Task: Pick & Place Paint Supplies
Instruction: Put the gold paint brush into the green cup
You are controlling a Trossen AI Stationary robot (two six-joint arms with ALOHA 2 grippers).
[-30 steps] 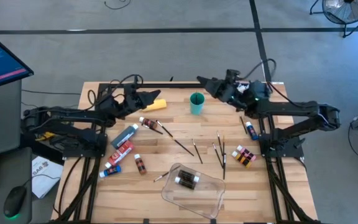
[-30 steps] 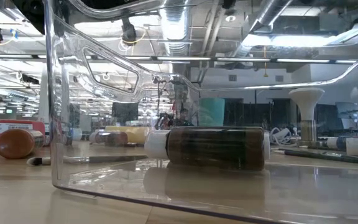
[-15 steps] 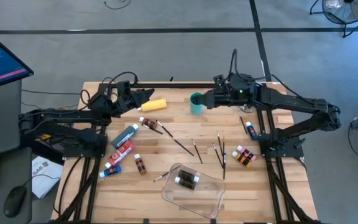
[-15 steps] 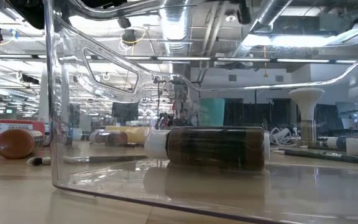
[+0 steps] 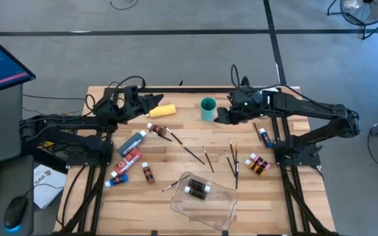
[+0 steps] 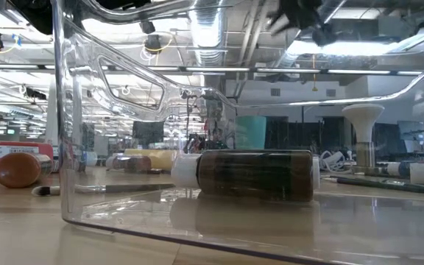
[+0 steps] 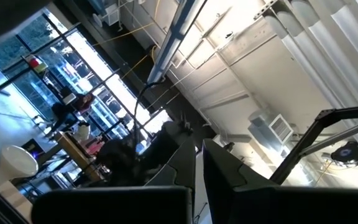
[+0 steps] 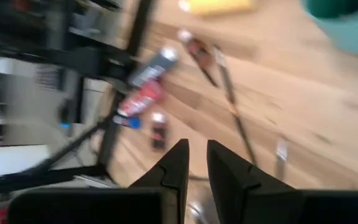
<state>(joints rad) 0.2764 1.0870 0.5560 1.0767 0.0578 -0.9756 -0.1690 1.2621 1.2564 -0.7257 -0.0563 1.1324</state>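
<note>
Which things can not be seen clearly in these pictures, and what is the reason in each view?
- Low view: the right gripper is smeared by motion, so nothing about its grip can be read.
- Right wrist view: the paint tubes are blurred; labels unreadable.
- Left wrist view: it shows mostly ceiling and windows past the left gripper; the table is mostly out of frame.
- High view: the paint brushes are too thin to count surely.
- Low view: the clear tray distorts everything behind it.
</note>
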